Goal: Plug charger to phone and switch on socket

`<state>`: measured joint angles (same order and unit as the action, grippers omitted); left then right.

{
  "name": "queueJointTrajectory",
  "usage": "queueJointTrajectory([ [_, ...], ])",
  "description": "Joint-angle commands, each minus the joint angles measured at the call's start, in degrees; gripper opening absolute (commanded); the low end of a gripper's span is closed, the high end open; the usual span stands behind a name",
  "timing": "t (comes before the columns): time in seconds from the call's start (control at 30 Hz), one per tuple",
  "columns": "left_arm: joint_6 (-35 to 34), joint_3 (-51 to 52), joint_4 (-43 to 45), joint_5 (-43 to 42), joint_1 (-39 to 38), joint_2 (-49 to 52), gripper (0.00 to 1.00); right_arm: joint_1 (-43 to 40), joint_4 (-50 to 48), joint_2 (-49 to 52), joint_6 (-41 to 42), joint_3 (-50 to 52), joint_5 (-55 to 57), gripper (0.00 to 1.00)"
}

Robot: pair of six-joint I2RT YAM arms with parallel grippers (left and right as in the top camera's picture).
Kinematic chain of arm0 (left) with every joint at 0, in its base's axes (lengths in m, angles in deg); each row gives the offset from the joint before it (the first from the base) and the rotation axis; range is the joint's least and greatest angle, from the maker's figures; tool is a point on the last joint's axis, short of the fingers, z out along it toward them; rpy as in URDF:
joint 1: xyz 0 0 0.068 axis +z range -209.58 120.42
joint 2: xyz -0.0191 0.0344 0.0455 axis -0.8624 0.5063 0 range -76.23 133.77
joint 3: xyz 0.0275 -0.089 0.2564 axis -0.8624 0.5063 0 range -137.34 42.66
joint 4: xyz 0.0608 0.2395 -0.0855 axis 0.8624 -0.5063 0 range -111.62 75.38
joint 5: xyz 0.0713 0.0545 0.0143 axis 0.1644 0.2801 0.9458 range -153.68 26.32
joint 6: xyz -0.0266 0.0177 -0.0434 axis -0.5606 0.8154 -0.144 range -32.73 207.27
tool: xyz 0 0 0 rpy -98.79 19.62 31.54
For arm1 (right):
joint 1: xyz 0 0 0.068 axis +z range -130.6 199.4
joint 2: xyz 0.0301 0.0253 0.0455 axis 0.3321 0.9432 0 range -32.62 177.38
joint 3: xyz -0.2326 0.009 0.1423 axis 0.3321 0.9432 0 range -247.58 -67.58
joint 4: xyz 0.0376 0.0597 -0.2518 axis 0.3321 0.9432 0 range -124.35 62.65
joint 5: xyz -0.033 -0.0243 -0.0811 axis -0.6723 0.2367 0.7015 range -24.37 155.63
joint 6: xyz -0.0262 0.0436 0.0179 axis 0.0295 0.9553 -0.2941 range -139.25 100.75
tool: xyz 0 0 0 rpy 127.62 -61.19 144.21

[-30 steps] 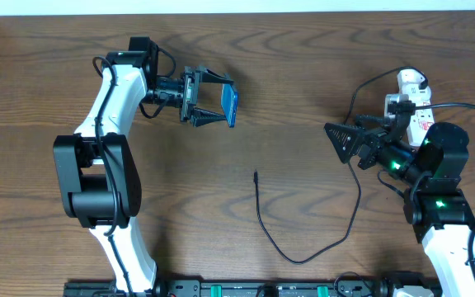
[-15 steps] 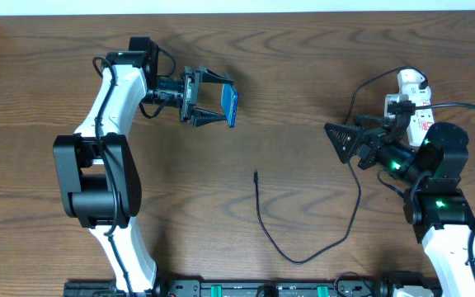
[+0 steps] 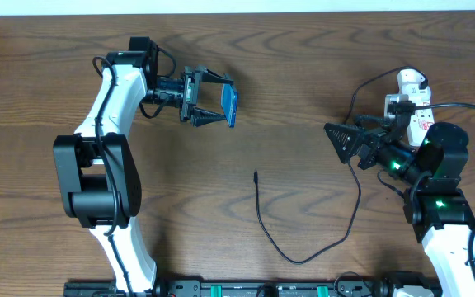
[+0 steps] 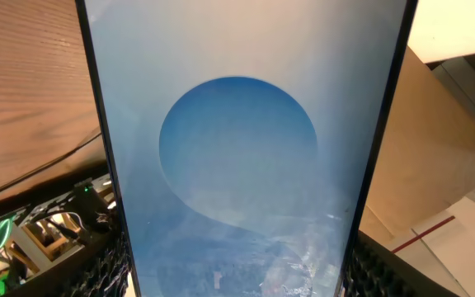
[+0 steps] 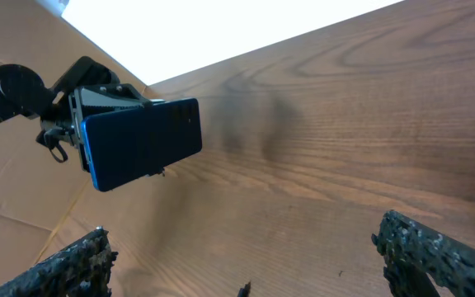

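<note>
Phone (image 3: 230,106) in L pincer (image 3: 226,104): screen circle on L wrist cam, edge-on overhead

The brown wooden tabletop (image 3: 303,74) lies open across its wide middle; only a thin black charger cable (image 3: 256,194) snakes over it.

Table (image 3: 303,82) grained wood, matt; phone (image 4: 237,165) screen glossy, smooth; right hand fingers (image 5: 423,247) rough, perhaps rubber.

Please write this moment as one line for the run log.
left gripper: shut on phone, held off table | right gripper: open, empty | charger: lying on table, not in phone | socket: untouched
</note>
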<state>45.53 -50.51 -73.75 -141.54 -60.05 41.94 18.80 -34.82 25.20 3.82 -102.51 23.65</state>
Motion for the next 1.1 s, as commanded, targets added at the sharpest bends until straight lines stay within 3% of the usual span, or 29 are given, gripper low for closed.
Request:
queueJointTrajectory([
  [0.0,1.2,0.15,-0.11,-2.03,0.17,-2.14,0.07,1.03,0.17,0.22,0.48,-1.31,0.44,0.99],
  [1.07,0.92,0.15,1.6,-2.01,0.17,-2.14,0.07,1.03,0.02,0.22,1.36,-1.31,0.76,0.99],
])
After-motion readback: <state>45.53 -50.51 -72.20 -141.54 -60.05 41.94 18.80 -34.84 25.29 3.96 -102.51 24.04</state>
